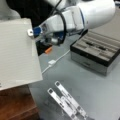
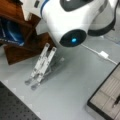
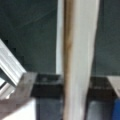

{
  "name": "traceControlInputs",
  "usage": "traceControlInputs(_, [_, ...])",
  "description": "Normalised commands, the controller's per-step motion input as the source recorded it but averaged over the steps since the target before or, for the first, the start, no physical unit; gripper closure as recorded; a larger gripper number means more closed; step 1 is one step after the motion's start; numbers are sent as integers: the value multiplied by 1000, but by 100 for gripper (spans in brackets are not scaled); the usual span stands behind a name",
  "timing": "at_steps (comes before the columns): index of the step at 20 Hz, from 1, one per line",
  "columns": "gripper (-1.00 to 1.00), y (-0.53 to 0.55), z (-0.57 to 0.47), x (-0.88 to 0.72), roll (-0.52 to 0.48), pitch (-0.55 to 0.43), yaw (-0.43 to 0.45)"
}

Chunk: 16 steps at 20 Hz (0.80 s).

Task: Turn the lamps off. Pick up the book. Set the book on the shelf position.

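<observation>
The book (image 1: 17,52), a large flat white notebook, fills a front view's left side. My gripper (image 1: 33,33) is shut on its upper right edge. Below the book lies the dark reddish-brown wooden block whose top is the shelf position (image 1: 13,101); the book covers part of it, and I cannot tell whether they touch. In the wrist view the book (image 3: 77,57) shows edge-on as a pale upright strip between my fingers (image 3: 26,83). The block also shows in a front view (image 2: 17,50) at the left. The lamps are out of view.
A silver folding stand (image 1: 66,102) (image 2: 41,65) sits on the grey table beside the block. A grey case with a black rim (image 1: 96,50) (image 2: 107,98) lies further right. A white cable (image 1: 53,62) (image 2: 103,54) runs across the table. My white arm (image 2: 72,22) fills a front view's top.
</observation>
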Motion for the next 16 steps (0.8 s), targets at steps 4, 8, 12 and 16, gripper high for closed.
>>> traceControlInputs(4, [100,-347,43,-544,-108,-7,292])
traceControlInputs(8, [100,-161,47,-527,-99,-63,328])
traceControlInputs(12, [100,8,43,-464,-106,-84,319])
traceControlInputs(16, [100,60,28,-348,-106,-94,308])
